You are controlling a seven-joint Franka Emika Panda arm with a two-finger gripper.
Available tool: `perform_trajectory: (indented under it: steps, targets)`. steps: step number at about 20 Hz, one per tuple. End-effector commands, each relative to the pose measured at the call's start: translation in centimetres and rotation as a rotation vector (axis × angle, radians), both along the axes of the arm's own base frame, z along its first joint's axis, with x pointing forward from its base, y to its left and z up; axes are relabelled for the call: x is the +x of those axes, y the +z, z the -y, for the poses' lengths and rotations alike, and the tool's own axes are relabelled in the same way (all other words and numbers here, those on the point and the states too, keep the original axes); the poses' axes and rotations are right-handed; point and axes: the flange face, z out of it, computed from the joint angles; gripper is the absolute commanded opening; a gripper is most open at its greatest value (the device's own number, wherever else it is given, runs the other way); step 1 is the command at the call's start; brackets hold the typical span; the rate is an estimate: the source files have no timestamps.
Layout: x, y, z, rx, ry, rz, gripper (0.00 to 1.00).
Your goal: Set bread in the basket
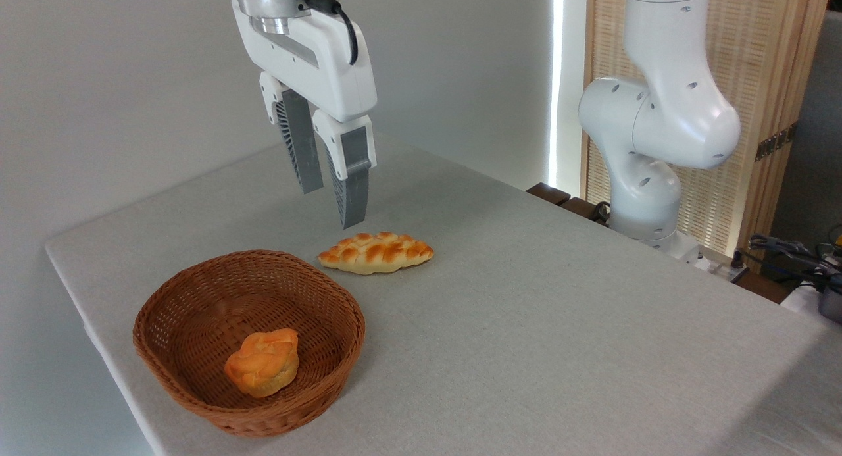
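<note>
Camera view, from the near edge of the table (559, 351): the basket (342, 341) sits closest, a shallow round wicker bowl with a thick rim. The bread (263, 362) lies inside it, resting on the woven floor toward the near side, touching no wall that I can make out. By how things lie, the task looks not yet done.

Just beyond the basket's far rim, apart from it, a braided loaf (376, 252) lies flat on the cloth, its long axis running left to right.

Above and slightly behind that loaf hangs the gripper (332, 202), clear of everything, with nothing held. Its two grey ribbed fingers (299, 150) point down with a wide gap between them, fully open as they stand.

As a judgement, the bread should be light and soft, with a lumpy crust that gives under pressure; a hard squeeze could dent it. Should it need moving, the rounded sides near its middle offer the best hold, taken from above with the jaws spread wide. The basket's low wall leaves room for that approach.

Farthest back stands the arm's white base (648, 206), beside a slatted wooden screen (756, 81).
</note>
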Motion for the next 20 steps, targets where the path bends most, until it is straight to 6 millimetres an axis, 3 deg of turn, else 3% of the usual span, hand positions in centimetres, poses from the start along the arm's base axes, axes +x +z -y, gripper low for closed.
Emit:
perform_trajectory:
  steps: [1, 3, 12, 20]
  targets:
    - [-1.1, 0.6, -1.1, -0.016, 0.039, -0.013, 1.0]
    - [-2.0, 0.2, -1.2, -0.016, 0.044, -0.026, 1.0]
    - [-1.9, -1.6, -0.3, -0.012, 0.116, 0.028, 1.0]
    - [-1.5, -2.1, 1.0, 0.083, 0.069, 0.02, 1.0]
